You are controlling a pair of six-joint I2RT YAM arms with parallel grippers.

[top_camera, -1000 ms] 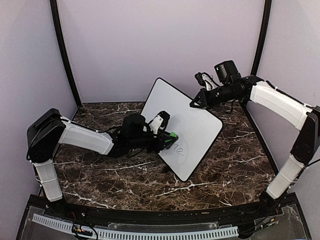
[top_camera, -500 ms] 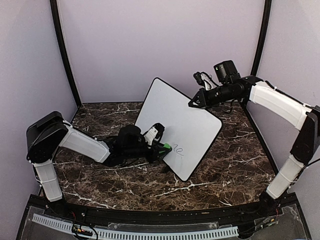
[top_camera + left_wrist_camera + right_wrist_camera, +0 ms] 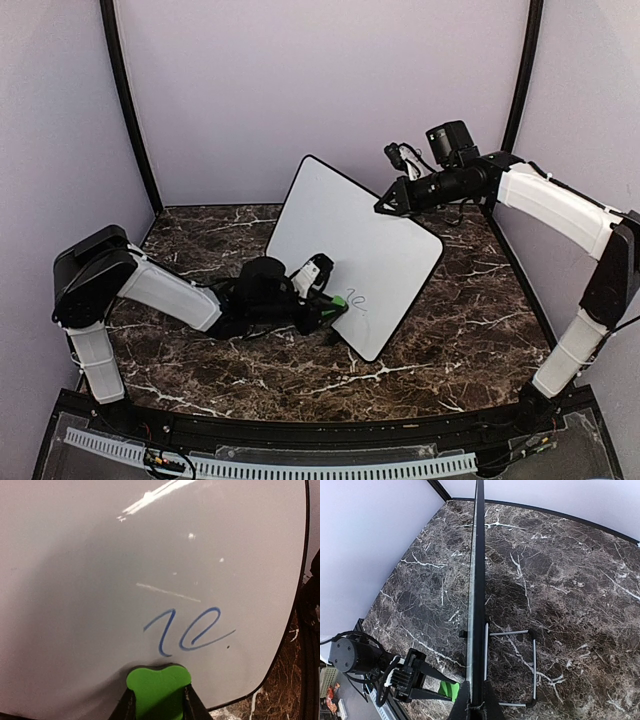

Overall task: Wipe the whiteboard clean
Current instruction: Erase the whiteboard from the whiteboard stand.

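The whiteboard (image 3: 355,245) stands tilted on the marble table, its face toward the left arm. It fills the left wrist view (image 3: 100,555), with blue marker strokes (image 3: 187,630) low on it. In the right wrist view it shows edge-on (image 3: 478,580). My left gripper (image 3: 335,303) is shut on the green eraser (image 3: 157,687), which presses the board just below the strokes. The eraser also shows in the right wrist view (image 3: 450,690). My right gripper (image 3: 385,207) is shut on the board's top right edge, its jaws either side of the frame.
The board's wire stand (image 3: 520,667) rests on the dark marble table (image 3: 460,330) behind the board. Purple walls (image 3: 320,90) and black corner posts (image 3: 125,100) enclose the table on three sides.
My left gripper with the eraser has slid down the board's face and a little left. Some of the writing at the left is gone. The right arm has barely moved.
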